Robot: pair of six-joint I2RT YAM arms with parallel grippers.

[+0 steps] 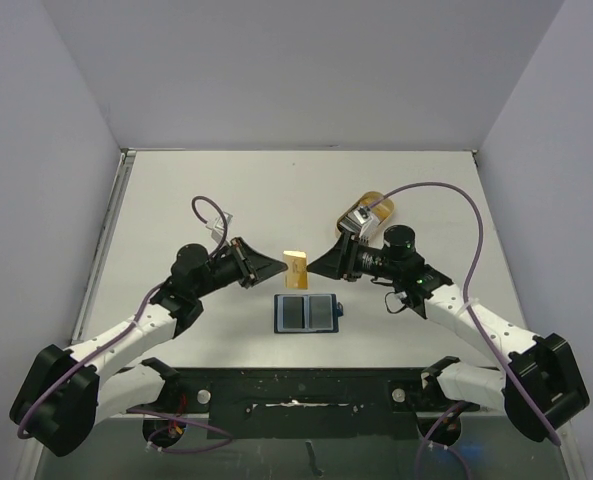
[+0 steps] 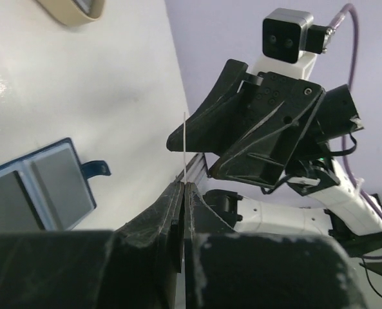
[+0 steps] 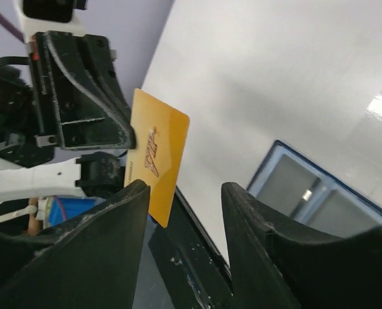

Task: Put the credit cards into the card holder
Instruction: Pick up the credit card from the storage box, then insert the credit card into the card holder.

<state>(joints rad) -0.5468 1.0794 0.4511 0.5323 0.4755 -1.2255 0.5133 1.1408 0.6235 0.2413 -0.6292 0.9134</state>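
An orange-gold credit card [image 1: 296,266] hangs in the air above the table, between the two grippers. My left gripper [image 2: 185,187] is shut on the card [image 2: 185,148], which shows edge-on as a thin pale line in the left wrist view. My right gripper [image 3: 184,193] is open; the card [image 3: 157,158] stands just beside its left finger, and I cannot tell if they touch. The card holder [image 1: 307,313] lies open and flat on the table below the grippers, dark blue with two grey pockets [image 3: 319,193] facing up.
A tan oval dish [image 1: 376,210] sits behind the right wrist, partly hidden by the arm; its rim [image 2: 75,13] shows in the left wrist view. The holder's small strap [image 2: 95,168] sticks out on its right side. Grey walls enclose the white table.
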